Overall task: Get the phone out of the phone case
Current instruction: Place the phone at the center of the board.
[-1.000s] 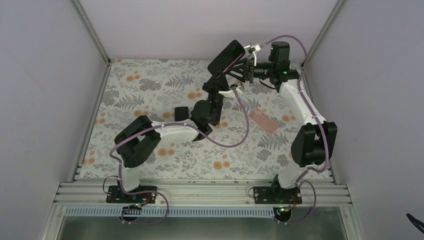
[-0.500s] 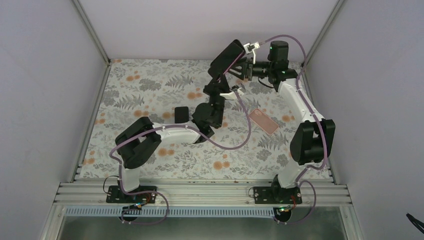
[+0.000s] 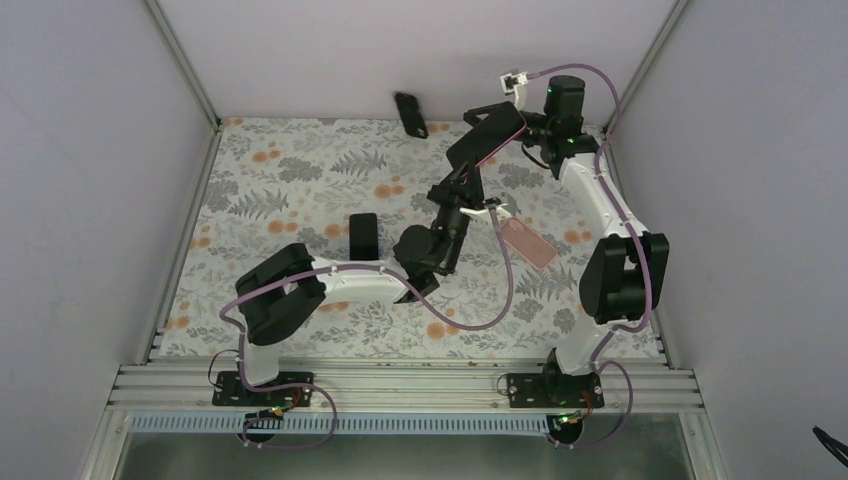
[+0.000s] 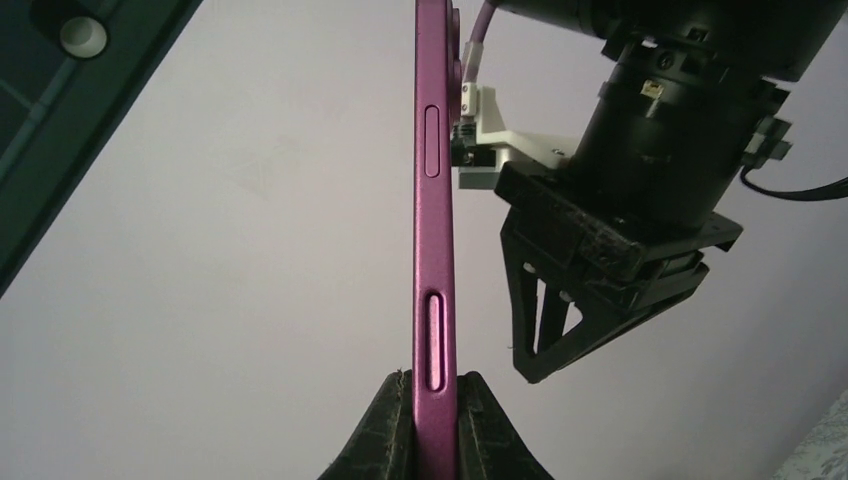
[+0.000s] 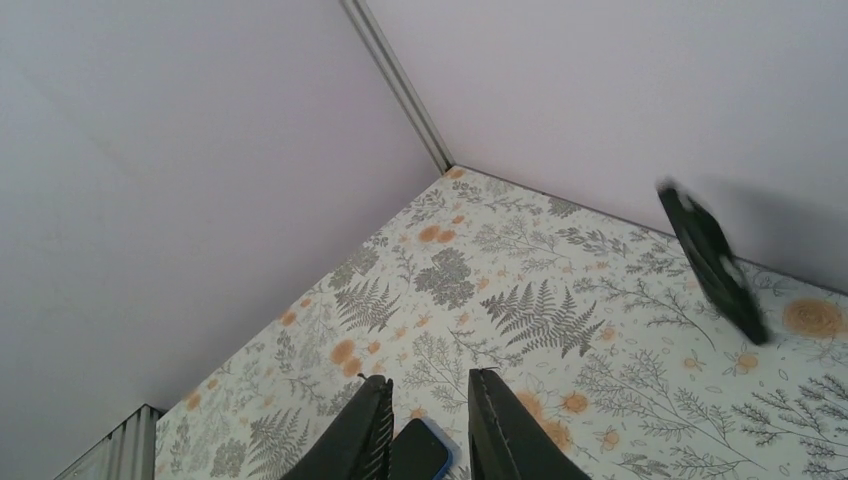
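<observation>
My left gripper point(image 4: 435, 385) is shut on the lower end of a purple phone point(image 4: 434, 200), seen edge-on and bare. In the top view this gripper point(image 3: 462, 172) holds the phone point(image 3: 487, 138) raised over the back of the table. A black phone case point(image 3: 410, 115) is apart from the phone, by the back wall. It shows blurred in the right wrist view point(image 5: 712, 265). My right gripper point(image 5: 428, 385) is open and empty, close beside the phone's upper end point(image 3: 497, 113).
A dark phone with a blue edge point(image 3: 363, 235) lies on the floral mat point(image 3: 280, 170); it also shows between my right fingers point(image 5: 420, 455). A pink case-like slab point(image 3: 528, 243) lies right of centre. Walls enclose the back and both sides.
The black case has come off the phone and moved to the back wall on the left. My left gripper has carried the phone to the right. My right gripper has closed partway.
</observation>
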Robot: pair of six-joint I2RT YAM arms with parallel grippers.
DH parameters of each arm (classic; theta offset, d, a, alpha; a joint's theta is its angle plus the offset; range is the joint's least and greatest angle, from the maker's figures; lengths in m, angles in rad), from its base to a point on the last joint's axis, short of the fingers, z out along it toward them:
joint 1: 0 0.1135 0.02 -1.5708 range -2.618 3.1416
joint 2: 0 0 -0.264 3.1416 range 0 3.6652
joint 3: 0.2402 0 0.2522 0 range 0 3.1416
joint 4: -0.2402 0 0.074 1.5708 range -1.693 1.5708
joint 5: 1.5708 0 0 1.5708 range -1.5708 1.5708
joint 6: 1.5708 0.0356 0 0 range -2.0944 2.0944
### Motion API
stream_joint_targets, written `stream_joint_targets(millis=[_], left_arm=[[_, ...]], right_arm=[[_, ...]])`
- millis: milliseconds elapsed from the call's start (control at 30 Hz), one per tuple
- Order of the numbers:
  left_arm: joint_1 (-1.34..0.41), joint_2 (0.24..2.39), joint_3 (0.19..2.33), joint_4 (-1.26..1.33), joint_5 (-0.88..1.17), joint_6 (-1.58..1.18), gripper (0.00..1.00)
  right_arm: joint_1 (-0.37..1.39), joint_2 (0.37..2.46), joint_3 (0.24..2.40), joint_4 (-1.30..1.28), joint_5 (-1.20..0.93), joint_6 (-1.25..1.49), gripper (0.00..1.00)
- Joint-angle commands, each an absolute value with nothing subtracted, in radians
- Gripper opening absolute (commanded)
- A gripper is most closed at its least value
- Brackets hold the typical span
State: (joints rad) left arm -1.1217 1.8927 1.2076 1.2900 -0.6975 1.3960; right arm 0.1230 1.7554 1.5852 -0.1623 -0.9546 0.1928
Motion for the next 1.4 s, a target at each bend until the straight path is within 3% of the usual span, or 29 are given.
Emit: stream_joint_targets(millis=[0, 100, 167, 233, 267, 500, 733, 900, 967, 1133, 1367], left_arm=[[-1.111, 1.859, 1.195, 1.380, -0.672, 1.412, 0.02], [-1.076, 1.836, 1.164, 1.375, -0.662, 1.409, 0.02], [-1.040, 1.811, 1.141, 1.354, -0.653, 1.401, 0.02], [-0.993, 1.780, 1.113, 1.330, -0.644, 1.393, 0.02], [-0.964, 1.762, 1.096, 1.312, -0.643, 1.387, 0.02], [-0.754, 1.659, 0.964, 1.224, -0.612, 1.359, 0.02], [-0.592, 1.670, 0.845, 1.172, -0.701, 1.365, 0.02], [-0.496, 1.706, 0.697, 1.271, -0.733, 1.418, 0.02], [-0.459, 1.725, 0.654, 1.272, -0.740, 1.410, 0.02], [-0.381, 1.799, 0.594, 1.308, -0.735, 1.417, 0.02], [-0.359, 1.959, 0.550, 1.440, -0.717, 1.535, 0.02]], right_arm=[[0.114, 1.720, 1.564, -0.157, -0.950, 0.161, 0.21], [0.086, 1.691, 1.532, -0.155, -0.955, 0.150, 0.19], [0.071, 1.693, 1.541, -0.200, -0.951, 0.116, 0.24], [0.056, 1.690, 1.542, -0.244, -0.938, 0.072, 0.49], [0.051, 1.685, 1.541, -0.272, -0.920, 0.039, 0.54], [0.043, 1.630, 1.516, -0.407, -0.829, -0.157, 0.79], [0.041, 1.648, 1.528, -0.582, -0.832, -0.285, 0.86], [0.042, 1.635, 1.505, -0.682, -0.855, -0.362, 0.90], [0.042, 1.629, 1.486, -0.706, -0.866, -0.388, 0.99], [0.040, 1.649, 1.451, -0.830, -0.875, -0.497, 1.00], [0.032, 1.594, 1.354, -0.778, -0.846, -0.492, 1.00]])
